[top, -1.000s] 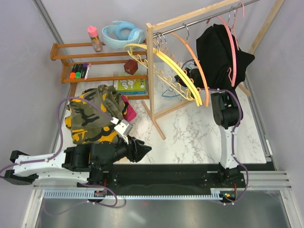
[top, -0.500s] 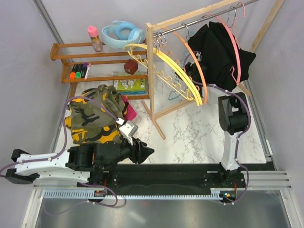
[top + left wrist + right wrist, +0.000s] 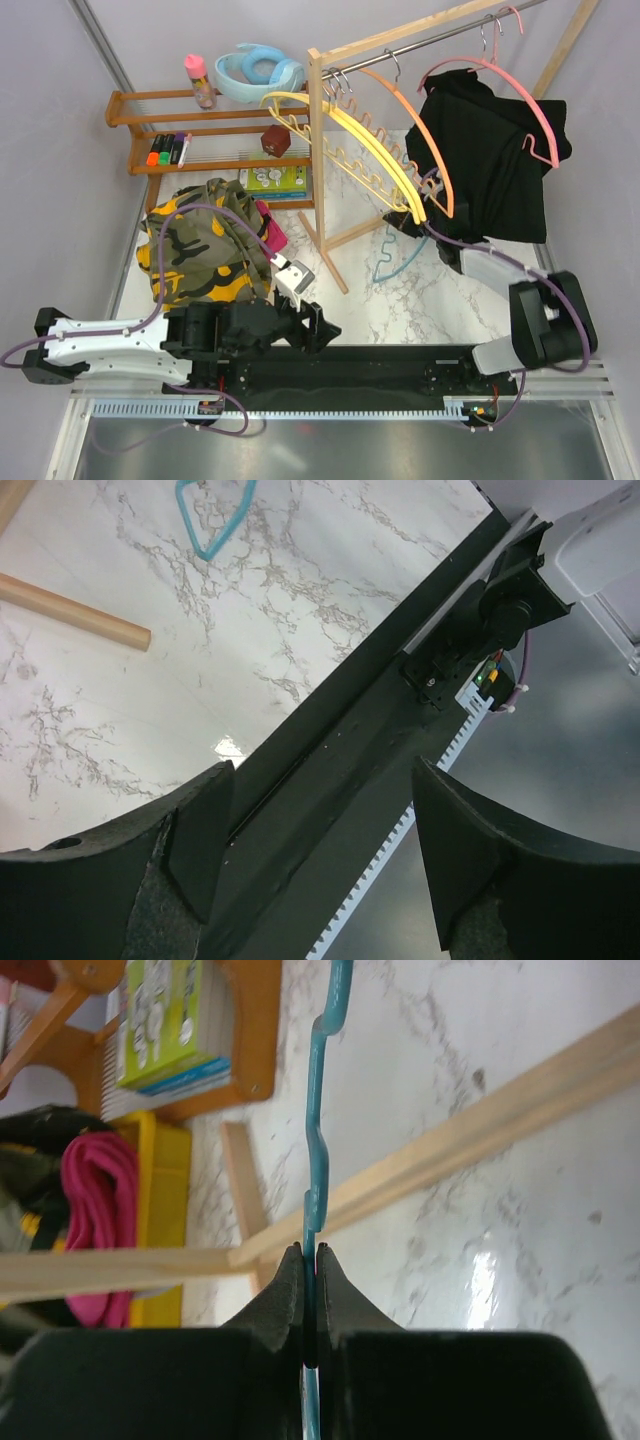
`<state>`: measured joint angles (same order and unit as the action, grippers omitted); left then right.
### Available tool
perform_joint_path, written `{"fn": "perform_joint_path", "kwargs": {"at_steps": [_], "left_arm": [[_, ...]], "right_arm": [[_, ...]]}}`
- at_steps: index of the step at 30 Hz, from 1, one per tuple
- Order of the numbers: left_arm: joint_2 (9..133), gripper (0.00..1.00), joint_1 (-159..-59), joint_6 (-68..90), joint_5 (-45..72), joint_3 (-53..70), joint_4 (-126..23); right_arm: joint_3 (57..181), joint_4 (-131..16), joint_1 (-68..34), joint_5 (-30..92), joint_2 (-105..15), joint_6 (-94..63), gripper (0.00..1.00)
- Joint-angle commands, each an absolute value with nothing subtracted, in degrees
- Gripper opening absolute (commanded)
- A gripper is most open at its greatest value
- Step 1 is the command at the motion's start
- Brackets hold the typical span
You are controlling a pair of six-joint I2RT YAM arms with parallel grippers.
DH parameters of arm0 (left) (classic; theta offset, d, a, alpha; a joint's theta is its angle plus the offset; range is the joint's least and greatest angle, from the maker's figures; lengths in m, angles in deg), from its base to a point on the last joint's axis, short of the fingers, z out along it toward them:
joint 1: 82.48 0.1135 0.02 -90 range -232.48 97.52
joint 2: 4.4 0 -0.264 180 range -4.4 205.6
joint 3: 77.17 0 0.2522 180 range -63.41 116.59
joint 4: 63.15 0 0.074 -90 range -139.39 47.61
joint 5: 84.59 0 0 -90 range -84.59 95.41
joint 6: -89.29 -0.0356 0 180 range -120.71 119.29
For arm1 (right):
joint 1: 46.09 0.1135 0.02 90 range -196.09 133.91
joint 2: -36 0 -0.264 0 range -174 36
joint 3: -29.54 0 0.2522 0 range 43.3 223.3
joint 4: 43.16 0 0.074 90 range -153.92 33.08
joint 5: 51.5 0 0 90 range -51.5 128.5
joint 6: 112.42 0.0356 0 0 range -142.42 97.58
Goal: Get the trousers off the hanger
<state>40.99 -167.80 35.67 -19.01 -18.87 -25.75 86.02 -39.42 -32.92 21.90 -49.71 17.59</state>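
Trousers, black, on pink hanger beside orange hanger; right fingers pinching teal hanger; left fingers spread above rail

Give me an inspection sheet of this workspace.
Surface: marble table, rack foot across it.
Job's things: black trousers hang under pink hanger; camouflage trousers and magenta trousers heaped at table's left.
Clutter: yellow hangers, shelf with markers and bottle.
Grippers: left gripper open, holding nothing; right gripper shut on teal hanger.
Cables: purple cable loops over the camouflage trousers.
Surroundings: grey walls.
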Motion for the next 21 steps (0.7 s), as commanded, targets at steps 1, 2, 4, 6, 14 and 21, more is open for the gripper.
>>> {"fn": "perform_joint_path", "kwargs": {"at_steps": [1, 2, 4, 6, 14, 21], "left_arm": [[41.2, 0.80, -167.9, 38.8, -20.2, -15.8, -28.7], [41.2, 0.82, -167.9, 39.2, -20.2, -15.6, -28.7], [41.6, 0.83, -167.9, 39.3, -19.8, -15.2, -28.8], [42.3, 0.84, -167.8, 39.5, -19.2, -14.8, -28.9], [44.0, 0.84, -167.9, 40.4, -17.3, -13.9, -30.0], [44.2, 0.86, -167.9, 41.3, -16.1, -14.5, -30.4]], "right_arm": [[79.3, -39.2, -32.8, 14.0, -38.1, 20.3, 0.00], [77.9, -39.7, -32.8, 12.9, -36.5, 20.6, 0.00], [74.4, -42.4, -32.8, 10.4, -32.0, 20.4, 0.00], [70.7, -45.0, -32.9, 9.2, -29.1, 20.9, 0.00], [59.2, -37.8, -33.0, 1.5, -22.2, 30.8, 0.00], [62.2, -51.6, -32.6, -3.1, -19.9, 25.3, 0.00]]}}
